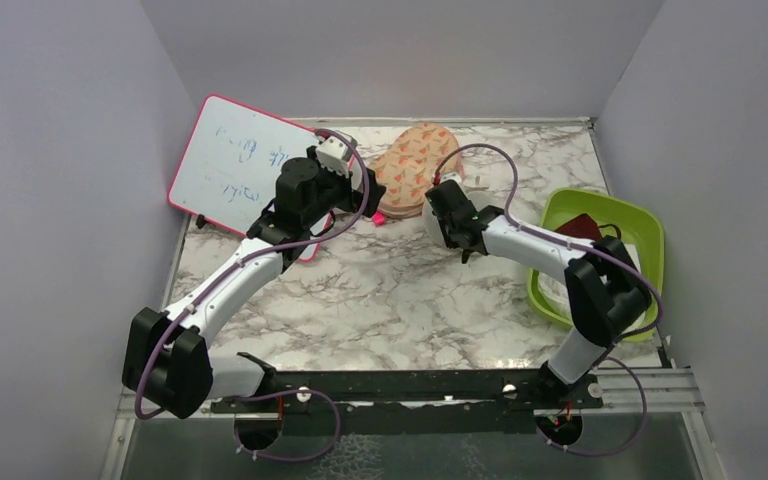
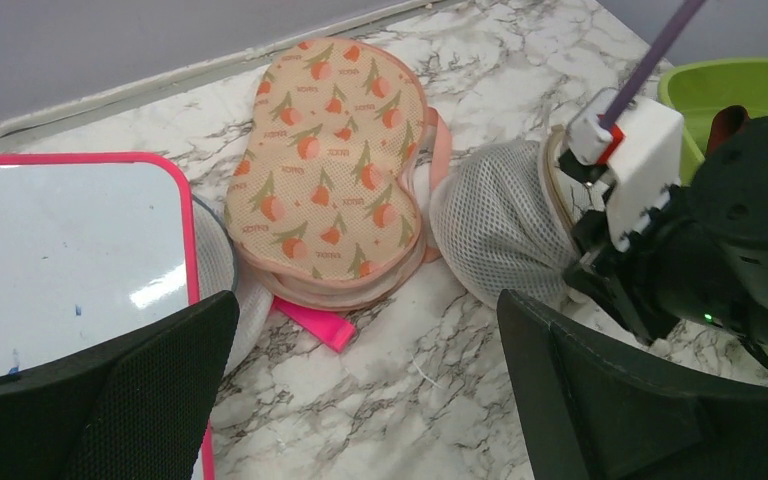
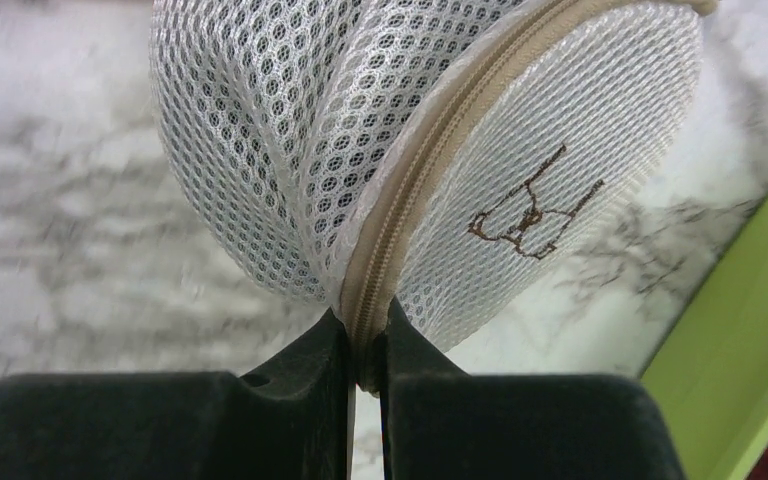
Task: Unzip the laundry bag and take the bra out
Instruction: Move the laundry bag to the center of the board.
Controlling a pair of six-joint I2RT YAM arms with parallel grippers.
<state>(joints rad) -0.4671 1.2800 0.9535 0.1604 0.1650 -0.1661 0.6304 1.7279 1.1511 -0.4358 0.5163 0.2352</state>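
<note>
The laundry bag is a white mesh pod with a beige zip round its rim, held tilted on edge over the marble table. Its flat lid carries a small dark bra outline. My right gripper is shut on the zip rim at the bag's lower edge. In the left wrist view the bag sits right of the peach case, against the right gripper. My left gripper is open and empty at the whiteboard's right edge, left of the peach case. The bra is hidden; no tan fabric shows.
A peach peanut-shaped case with red prints lies at the back middle, a pink strap end below it. A pink-framed whiteboard leans at the back left. A green bin holding a dark red cloth stands at the right.
</note>
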